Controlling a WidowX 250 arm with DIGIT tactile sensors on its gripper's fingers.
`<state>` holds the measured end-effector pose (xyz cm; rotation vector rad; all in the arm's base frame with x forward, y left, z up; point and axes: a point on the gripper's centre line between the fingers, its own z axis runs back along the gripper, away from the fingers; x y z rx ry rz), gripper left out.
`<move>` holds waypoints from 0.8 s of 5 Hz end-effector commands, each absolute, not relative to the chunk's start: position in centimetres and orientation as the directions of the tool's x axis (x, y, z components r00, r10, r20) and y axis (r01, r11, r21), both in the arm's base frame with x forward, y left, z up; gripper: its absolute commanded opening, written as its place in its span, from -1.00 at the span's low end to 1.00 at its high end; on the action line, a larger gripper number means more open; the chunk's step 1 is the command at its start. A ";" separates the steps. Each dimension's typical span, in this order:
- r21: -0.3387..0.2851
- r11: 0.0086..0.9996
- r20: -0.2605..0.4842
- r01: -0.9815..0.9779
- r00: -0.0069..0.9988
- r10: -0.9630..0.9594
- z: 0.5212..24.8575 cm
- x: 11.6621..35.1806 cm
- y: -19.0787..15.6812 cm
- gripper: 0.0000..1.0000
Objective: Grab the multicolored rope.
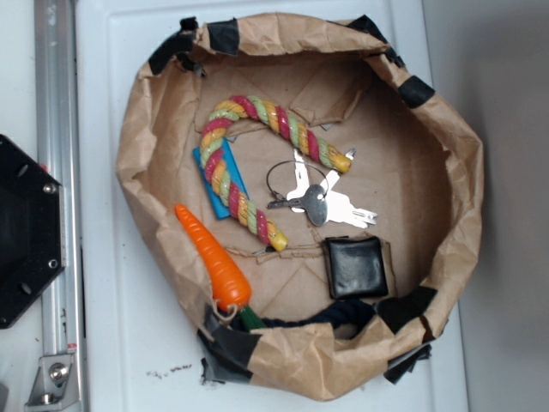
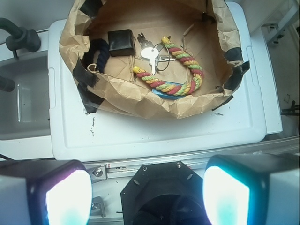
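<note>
A: Inside the paper bag (image 1: 129, 146) the multicolored rope (image 1: 225, 172) lies arched over a blue card (image 1: 225, 193), beside the keys (image 1: 319, 202); looks soft, light, grippy.
B: Gripper (image 2: 147, 197) is spread wide, well short of it; I'd pinch the arch's raised middle.

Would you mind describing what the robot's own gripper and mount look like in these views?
In the wrist view, the gripper has two chunky black fingers with glossy pale pads tinted teal, glaring white. Between them sits a black hexagonal mount with small screws around a dark round opening. No cables or markings are visible on the gripper.
</note>
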<state>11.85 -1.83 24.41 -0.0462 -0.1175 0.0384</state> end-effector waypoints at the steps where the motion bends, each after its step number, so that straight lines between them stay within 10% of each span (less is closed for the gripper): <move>1: -0.048 0.998 0.116 -0.036 0.992 0.041 24.4 11.8 -1.8 1.00; 2: 0.053 0.998 0.168 0.021 0.985 -0.030 20.9 16.8 -1.9 1.00; 4: 0.044 0.996 0.218 0.081 0.972 -0.089 15.0 27.0 -0.5 1.00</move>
